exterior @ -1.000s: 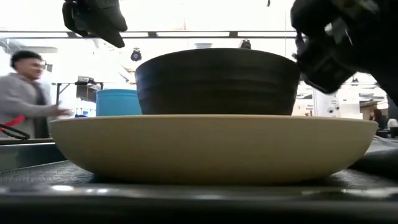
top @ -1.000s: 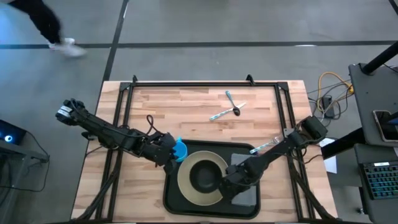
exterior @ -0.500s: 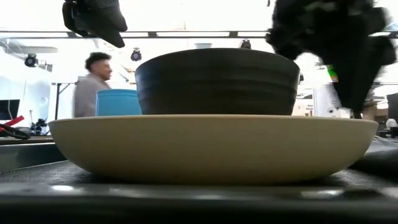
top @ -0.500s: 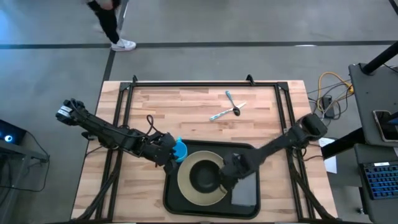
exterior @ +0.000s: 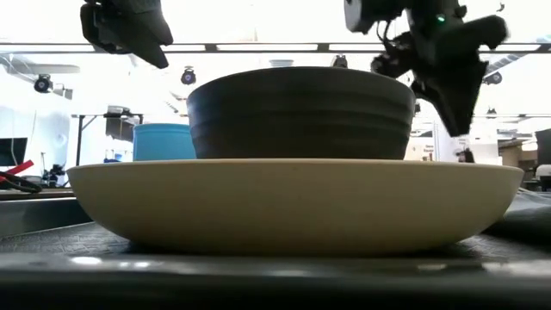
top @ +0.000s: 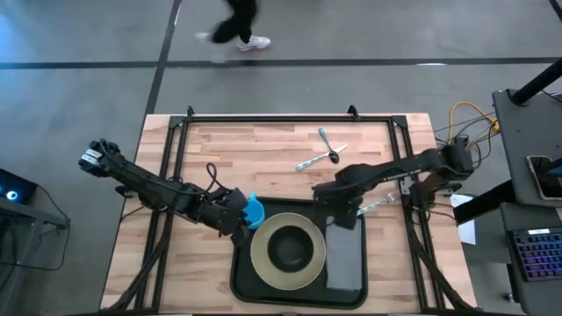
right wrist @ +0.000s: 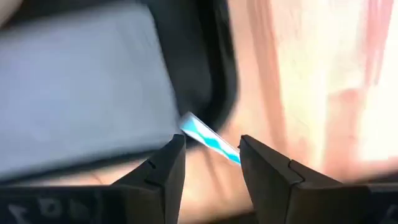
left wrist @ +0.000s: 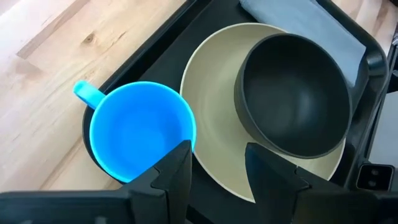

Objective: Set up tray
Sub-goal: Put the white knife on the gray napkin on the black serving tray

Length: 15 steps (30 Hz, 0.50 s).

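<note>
The black tray point(top: 246, 279) lies on the table's near middle. On it stand a tan plate point(top: 263, 263) with a dark bowl point(top: 287, 250) in it, a blue cup point(top: 254, 211) in the far left corner, and a grey napkin point(top: 344, 262) along the right side. My left gripper point(top: 235, 219) hovers open above the cup point(left wrist: 140, 137), well over it in the low view point(exterior: 129, 30). My right gripper point(top: 349, 213) is open, raised point(exterior: 449, 103) over the tray's far right corner. Below its fingers a blue-handled utensil point(right wrist: 208, 143) lies with its handle end over the rim, the rest out over the wood.
Two more utensils point(top: 320, 154) lie crossed on the wood toward the far edge. The blue-handled utensil point(top: 378, 206) sits across the tray's right rim. A black frame rail point(top: 281, 118) runs along the far edge. A person walks on the floor beyond the table point(top: 237, 22).
My right gripper has risen off the napkin area and swung toward the table's far edge, turning as it went, ending above the tray's far right corner and the blue-handled utensil. The napkin stays flat on the tray. A person has walked rightward beyond the table.
</note>
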Each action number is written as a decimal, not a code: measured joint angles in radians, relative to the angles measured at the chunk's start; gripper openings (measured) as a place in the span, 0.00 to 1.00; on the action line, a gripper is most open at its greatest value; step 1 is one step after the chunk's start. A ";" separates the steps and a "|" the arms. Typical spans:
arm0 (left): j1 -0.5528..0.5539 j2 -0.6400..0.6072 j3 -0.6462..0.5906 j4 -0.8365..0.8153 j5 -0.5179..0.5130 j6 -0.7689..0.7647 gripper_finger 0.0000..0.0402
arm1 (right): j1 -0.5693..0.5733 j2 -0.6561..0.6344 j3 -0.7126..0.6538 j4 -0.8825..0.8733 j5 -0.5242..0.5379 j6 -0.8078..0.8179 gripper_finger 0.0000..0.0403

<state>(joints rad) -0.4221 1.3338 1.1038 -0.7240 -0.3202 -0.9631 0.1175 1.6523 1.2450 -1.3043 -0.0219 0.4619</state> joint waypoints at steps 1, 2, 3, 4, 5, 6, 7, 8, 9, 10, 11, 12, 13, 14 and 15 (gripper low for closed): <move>0.000 0.000 0.000 0.000 0.000 0.000 0.33 | -0.007 -0.002 -0.013 -0.015 0.000 -0.041 0.35; 0.000 0.000 -0.001 -0.001 0.000 0.000 0.33 | -0.012 -0.002 -0.027 -0.026 0.001 -0.073 0.35; 0.000 0.000 -0.001 0.001 0.000 0.000 0.33 | -0.016 -0.002 -0.041 -0.032 0.000 -0.096 0.35; 0.000 0.000 -0.001 0.002 0.000 -0.003 0.33 | -0.017 0.002 -0.055 -0.033 -0.002 -0.101 0.36; 0.001 0.000 -0.001 0.002 0.000 -0.008 0.33 | -0.019 0.007 -0.066 -0.035 -0.010 -0.085 0.36; 0.001 0.000 -0.002 0.003 -0.001 -0.016 0.33 | -0.022 0.010 -0.076 -0.034 -0.027 -0.056 0.37; 0.002 0.000 -0.003 0.002 -0.001 -0.019 0.33 | -0.025 0.012 -0.086 -0.035 -0.041 -0.037 0.37; 0.002 0.000 -0.003 0.001 -0.001 -0.020 0.33 | -0.026 0.012 -0.094 -0.034 -0.042 -0.031 0.37; 0.002 0.000 -0.003 0.003 -0.001 -0.021 0.33 | -0.026 0.010 -0.100 -0.035 -0.033 -0.042 0.37; 0.002 0.000 -0.003 0.003 -0.002 -0.021 0.33 | -0.022 0.003 -0.105 -0.034 -0.026 -0.075 0.37; 0.002 0.000 -0.003 0.002 -0.002 -0.021 0.33 | -0.015 -0.008 -0.110 -0.034 -0.023 -0.118 0.37; 0.003 0.000 -0.003 0.002 -0.002 -0.021 0.33 | -0.008 -0.020 -0.113 -0.035 -0.021 -0.160 0.37; 0.004 0.000 -0.003 0.002 -0.002 -0.021 0.33 | 0.000 -0.034 -0.116 -0.034 -0.009 -0.197 0.37; 0.004 0.000 -0.004 0.002 -0.002 -0.021 0.33 | 0.005 -0.050 -0.121 -0.033 0.008 -0.227 0.37; 0.006 0.000 -0.004 0.002 -0.004 -0.021 0.33 | 0.009 -0.065 -0.125 -0.034 0.030 -0.250 0.37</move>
<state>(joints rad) -0.4162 1.3338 1.0996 -0.7216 -0.3246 -0.9842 0.1269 1.5873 1.1195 -1.3380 0.0082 0.2115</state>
